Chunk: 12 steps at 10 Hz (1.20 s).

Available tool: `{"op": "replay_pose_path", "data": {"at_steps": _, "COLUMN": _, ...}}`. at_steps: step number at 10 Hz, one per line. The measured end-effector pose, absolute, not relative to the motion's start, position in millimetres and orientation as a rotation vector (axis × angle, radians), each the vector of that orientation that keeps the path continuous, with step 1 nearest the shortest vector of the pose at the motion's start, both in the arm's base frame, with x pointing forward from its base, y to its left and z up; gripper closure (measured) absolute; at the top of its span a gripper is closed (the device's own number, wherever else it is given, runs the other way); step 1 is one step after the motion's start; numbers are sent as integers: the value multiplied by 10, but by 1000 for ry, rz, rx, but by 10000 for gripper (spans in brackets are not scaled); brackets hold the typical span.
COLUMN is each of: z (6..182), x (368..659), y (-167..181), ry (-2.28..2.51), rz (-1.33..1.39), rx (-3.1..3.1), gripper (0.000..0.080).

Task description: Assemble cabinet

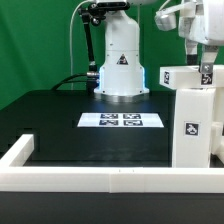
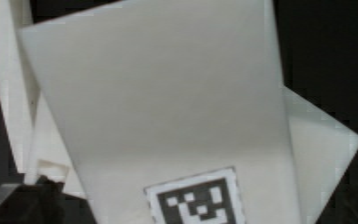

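Black table [image 1: 60, 125] before you — one cabinet [image 1: 195, 125] beneath the gripper [image 1: 204, 62], one marker board [image 1: 120, 121] well clear; fingers fully open.

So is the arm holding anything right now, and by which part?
Cannot be told. The gripper sits at the top of the cabinet, its jaws open, but whether they grip it is not shown. The wrist view shows only white panels, no contact.

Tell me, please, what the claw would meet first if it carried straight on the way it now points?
Most likely the large white plastic cabinet body: it fills the wrist view directly ahead, with a square tag on its face. In the exterior view the claw sits just above it; whether they touch is unclear.
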<state>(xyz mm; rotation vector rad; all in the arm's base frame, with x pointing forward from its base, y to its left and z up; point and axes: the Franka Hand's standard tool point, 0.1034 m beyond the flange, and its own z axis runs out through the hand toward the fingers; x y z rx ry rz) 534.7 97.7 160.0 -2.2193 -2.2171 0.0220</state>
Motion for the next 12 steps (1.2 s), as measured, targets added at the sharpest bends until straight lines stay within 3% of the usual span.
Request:
{"op": "replay_pose_path", "data": {"at_steps": 1, "z": 1591, "x": 5345, "y": 973, "ry": -2211, "rz": 24, "rx": -2224, "gripper": 211}}
{"op": "replay_pose_path", "data": {"at_steps": 6, "z": 1592, "x": 5349, "y": 955, "ry": -2128, "rz": 24, "rx": -2305, "gripper": 243}}
{"op": "replay_pose_path", "data": {"at_steps": 12, "z": 1594, "x": 5352, "y": 955, "ry": -1407, "rz": 22, "rx": -2805, "gripper": 241}}
